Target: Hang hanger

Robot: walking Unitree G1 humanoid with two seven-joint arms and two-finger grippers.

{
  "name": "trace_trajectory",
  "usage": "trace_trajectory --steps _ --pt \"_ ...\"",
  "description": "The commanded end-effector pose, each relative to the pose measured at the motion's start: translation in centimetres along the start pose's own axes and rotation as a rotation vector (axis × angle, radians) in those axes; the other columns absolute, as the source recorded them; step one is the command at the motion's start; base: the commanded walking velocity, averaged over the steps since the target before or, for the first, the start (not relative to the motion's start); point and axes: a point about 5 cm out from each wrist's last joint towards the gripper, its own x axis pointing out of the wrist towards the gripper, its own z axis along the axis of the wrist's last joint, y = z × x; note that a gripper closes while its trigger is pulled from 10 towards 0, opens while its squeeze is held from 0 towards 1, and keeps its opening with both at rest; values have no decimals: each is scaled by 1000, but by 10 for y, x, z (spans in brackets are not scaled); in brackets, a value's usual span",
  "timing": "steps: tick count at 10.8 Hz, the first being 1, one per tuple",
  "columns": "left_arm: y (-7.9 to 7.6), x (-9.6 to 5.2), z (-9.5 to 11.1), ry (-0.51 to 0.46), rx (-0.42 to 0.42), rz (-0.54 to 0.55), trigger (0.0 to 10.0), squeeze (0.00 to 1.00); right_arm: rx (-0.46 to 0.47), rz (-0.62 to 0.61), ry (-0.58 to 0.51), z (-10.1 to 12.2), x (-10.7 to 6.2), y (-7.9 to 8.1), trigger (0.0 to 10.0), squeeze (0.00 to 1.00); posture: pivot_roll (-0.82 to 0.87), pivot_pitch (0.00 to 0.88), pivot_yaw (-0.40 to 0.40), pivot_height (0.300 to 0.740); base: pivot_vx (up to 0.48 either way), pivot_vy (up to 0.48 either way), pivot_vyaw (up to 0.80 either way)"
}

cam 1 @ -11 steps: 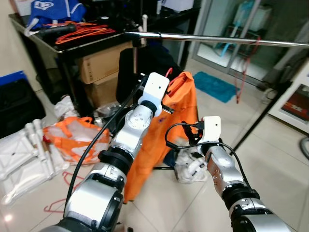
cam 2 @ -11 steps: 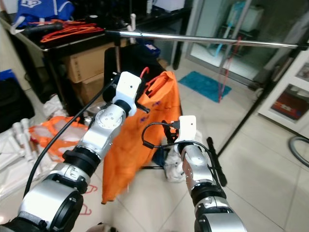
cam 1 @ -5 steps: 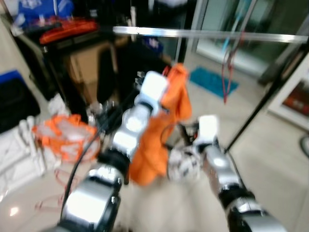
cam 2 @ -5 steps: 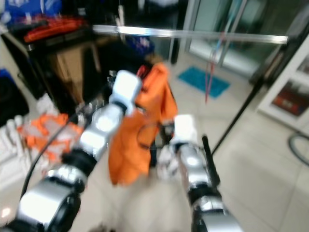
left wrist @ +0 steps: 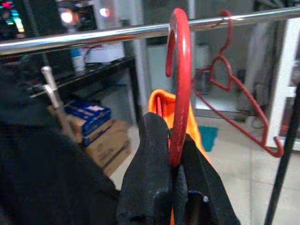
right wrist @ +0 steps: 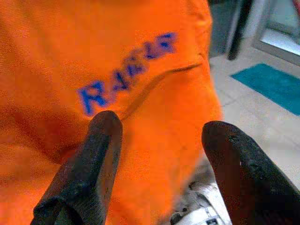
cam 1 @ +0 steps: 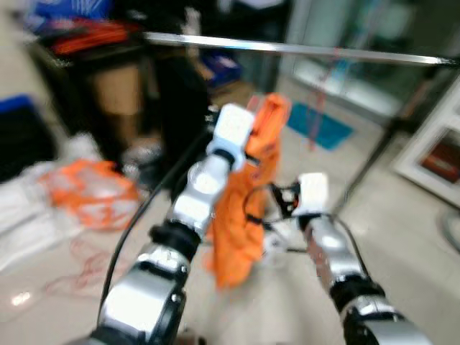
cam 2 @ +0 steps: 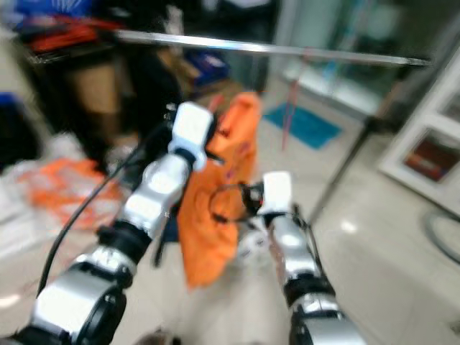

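Hanger (left wrist: 179, 89) red, clamped in left end effector (left wrist: 174, 157); orange garment (right wrist: 117, 93), blue lettering blurred; right end effector (right wrist: 161, 159) spread.

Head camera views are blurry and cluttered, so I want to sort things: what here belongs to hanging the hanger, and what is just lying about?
Belongs to the job:
- red hanger hook, clamped in the left gripper
- orange garment hanging from it
- metal rail
- right gripper, open beside the garment

Lying about:
- empty red hanger already on the rail
- cardboard boxes
- orange pile on the floor
- teal mat

Left hand (left wrist: 174, 154) clamps red hanger (left wrist: 179, 89), hook beside steel rail (left wrist: 117, 33).
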Motion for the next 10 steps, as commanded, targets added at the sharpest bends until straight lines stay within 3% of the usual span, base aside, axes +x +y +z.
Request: trace_trajectory --steps 1,5,7,8,9,10 --pt "0 4 13 -53 12 2 10000 0 7 -19 -14 4 1 -4 10000 0 40 0 -25 740 0 0 731" --pt "7 2 8 -35 27 20 10000 0 20 -27 -19 4 0 -3 10000 0 42 0 -23 740 0 0 0" --pt "14 -4 5 -42 13 52 10000 0 15 -80 -111 18 -1 -9 10000 0 35 0 -17 740 0 0 0" --pt "27 -16 -3 -31 -11 98 10000 0 2 -96 -179 29 -8 -16 10000 0 33 0 -19 740 0 0 0" --pt "40 -40 -16 -11 -11 147 10000 0 -26 -118 -233 32 -31 -27 10000 0 33 0 -27 740 0 0 0" --pt "41 -50 -19 -6 3 153 10000 0 -45 -116 -244 31 -41 -27 10000 0 34 0 -32 740 0 0 0"
